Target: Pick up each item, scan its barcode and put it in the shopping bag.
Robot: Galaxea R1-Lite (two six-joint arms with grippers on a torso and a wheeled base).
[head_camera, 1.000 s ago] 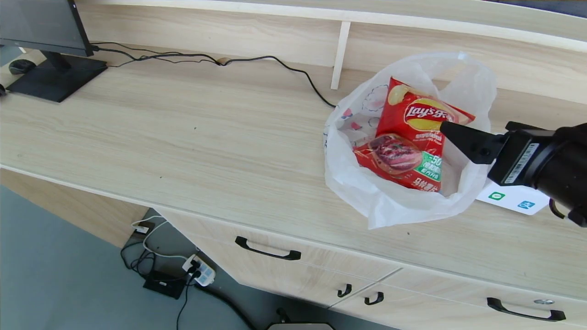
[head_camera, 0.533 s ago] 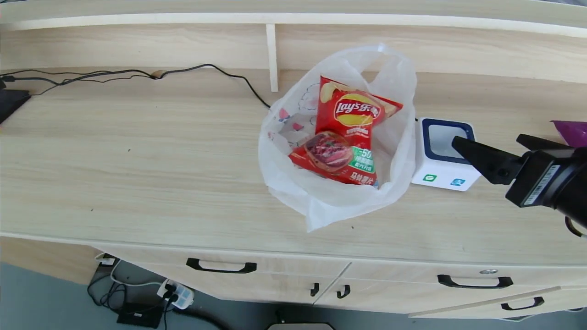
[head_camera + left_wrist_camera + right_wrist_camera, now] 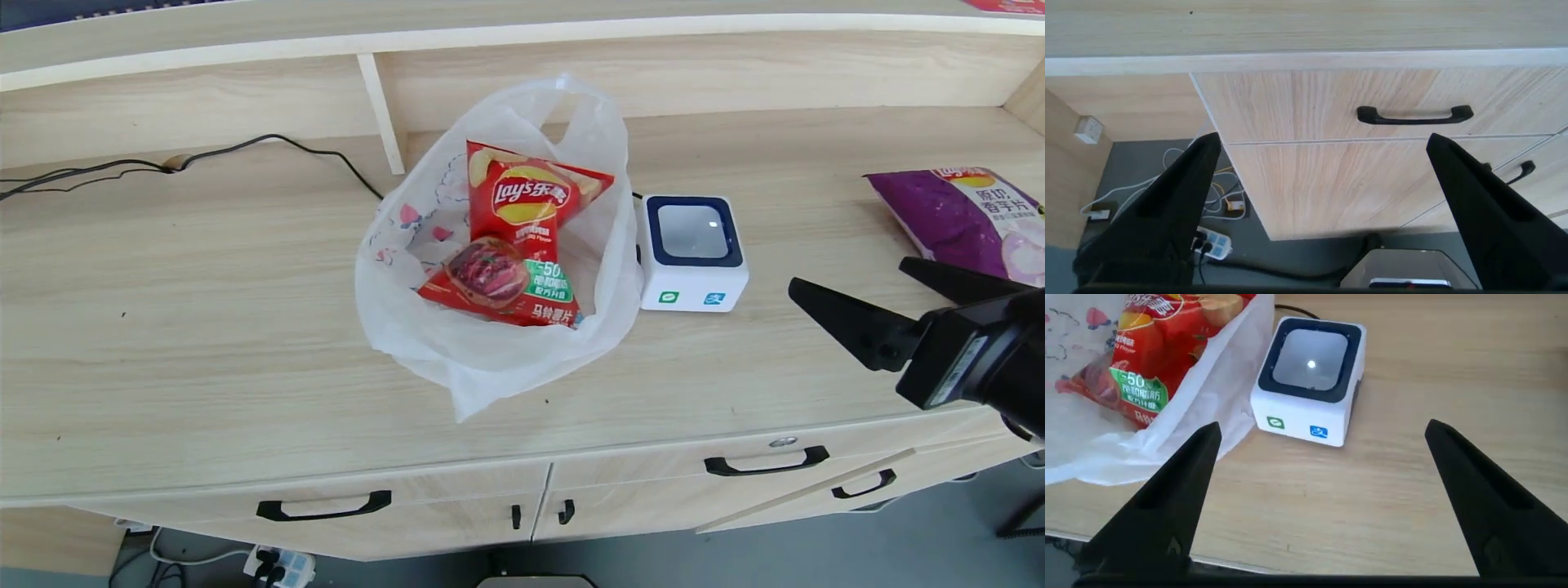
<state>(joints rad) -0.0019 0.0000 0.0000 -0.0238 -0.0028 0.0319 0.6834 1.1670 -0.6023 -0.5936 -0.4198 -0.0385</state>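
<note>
Editor: What are we showing here?

Photographer: We are centring on the white scanner [image 3: 692, 253], which is sitting on the wooden desk [image 3: 204, 327] with its dark-framed window facing up. Just to the scanner's left, the white shopping bag [image 3: 490, 359] is lying open. Its plastic is reaching the scanner's side, though we cannot tell whether the two are touching.

Editor: And the goods?

Photographer: A red chip packet [image 3: 522, 237] is resting inside the bag, left of the scanner. A purple chip packet [image 3: 955, 216] is lying flat on the desk, well to the scanner's right and apart from it.

Editor: What are the arms doing?

Photographer: The right gripper [image 3: 847, 272] is hovering over the desk to the scanner's right, nearer the front edge than the scanner and just in front of the purple packet. Its jaws are standing wide apart and are gripping nothing. The left gripper [image 3: 1323, 139] is hanging well away from the scanner, below the desk's front edge and facing a drawer front with a black handle [image 3: 1414, 116]. Its jaws are also spread wide and empty.

Editor: Anything else in frame?

Photographer: We are catching a black cable [image 3: 310, 151] trailing along the desk's back, far to the scanner's left.
</note>
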